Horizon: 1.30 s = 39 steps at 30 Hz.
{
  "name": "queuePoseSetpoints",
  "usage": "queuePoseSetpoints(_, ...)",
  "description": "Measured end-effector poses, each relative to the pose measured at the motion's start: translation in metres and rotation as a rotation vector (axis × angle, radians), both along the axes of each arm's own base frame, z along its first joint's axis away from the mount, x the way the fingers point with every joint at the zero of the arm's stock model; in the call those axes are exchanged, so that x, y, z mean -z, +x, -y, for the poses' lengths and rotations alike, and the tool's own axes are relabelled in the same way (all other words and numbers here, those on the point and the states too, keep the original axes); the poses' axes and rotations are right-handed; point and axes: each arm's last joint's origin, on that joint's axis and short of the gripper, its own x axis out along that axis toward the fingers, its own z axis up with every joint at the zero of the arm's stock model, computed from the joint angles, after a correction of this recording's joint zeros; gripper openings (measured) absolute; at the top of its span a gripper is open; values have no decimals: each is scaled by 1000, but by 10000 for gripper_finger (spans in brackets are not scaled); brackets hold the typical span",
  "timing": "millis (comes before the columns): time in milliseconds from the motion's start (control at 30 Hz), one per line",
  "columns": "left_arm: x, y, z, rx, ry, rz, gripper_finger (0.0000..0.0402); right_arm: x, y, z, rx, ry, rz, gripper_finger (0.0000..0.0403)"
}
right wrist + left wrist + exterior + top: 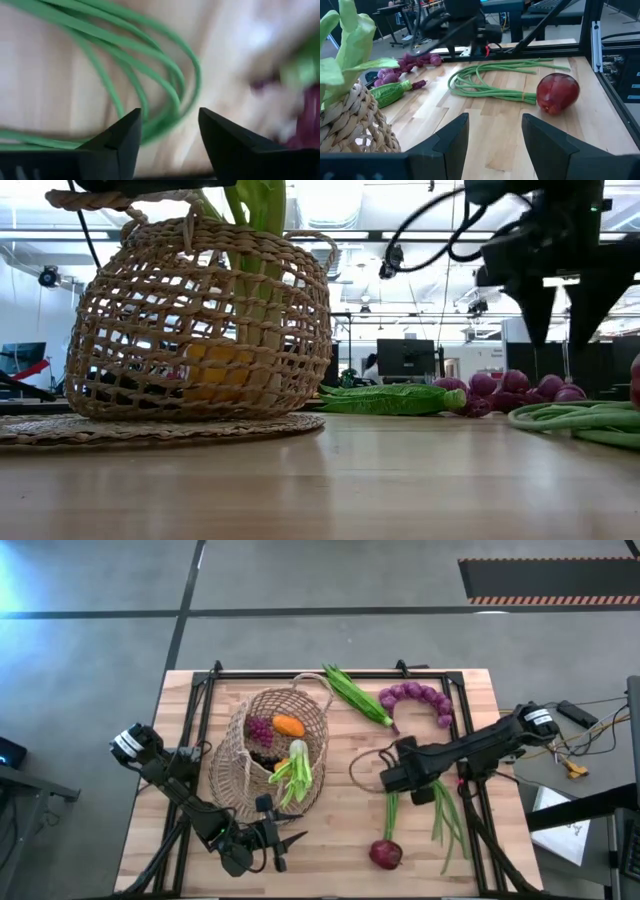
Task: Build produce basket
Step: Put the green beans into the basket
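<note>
The woven basket (268,755) stands on a round mat at the table's middle left and holds grapes (258,728), an orange pepper (288,725) and a leek (293,772). Loose produce lies to its right: green pods (357,695), a purple onion string (420,698), green beans (440,805) and a red onion (386,854). My right gripper (562,330) hangs open, pointing down, above the looped end of the beans (150,75), clear of them. My left gripper (495,127) is open near the front edge beside the basket, facing the red onion (558,92).
A black frame (470,730) runs along the table's far and side edges. Bare wood lies between the basket and the beans (345,830). The room beyond the table shows desks and monitors (405,358).
</note>
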Motion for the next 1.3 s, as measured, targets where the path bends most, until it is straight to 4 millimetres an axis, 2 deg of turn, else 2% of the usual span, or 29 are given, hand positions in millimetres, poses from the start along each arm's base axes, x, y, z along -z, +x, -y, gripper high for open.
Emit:
queuePoseSetpoints(133, 0, 0, 0, 0, -1, 0, 169, 10, 10, -11, -234, 155, 67, 208)
queuePoseSetpoints(233, 0, 0, 0, 0, -1, 1, 169, 20, 14, -18, -353, 193, 82, 213)
queuePoseSetpoints(667, 0, 0, 0, 0, 0, 0, 169, 66, 28, -46, -623, 188, -37, 246)
queuePoseSetpoints(833, 1, 0, 0, 0, 2, -2, 169, 81, 28, -54, -659, 74, -89, 237)
queuePoseSetpoints(1000, 4, -2, -2, 0, 6, -7, 169, 90, 26, -55, -590, 42, -112, 190)
queuePoseSetpoints(1300, 3, -1, -1, 0, -6, 5, 169, 90, 26, -48, -500, 7, -79, 29)
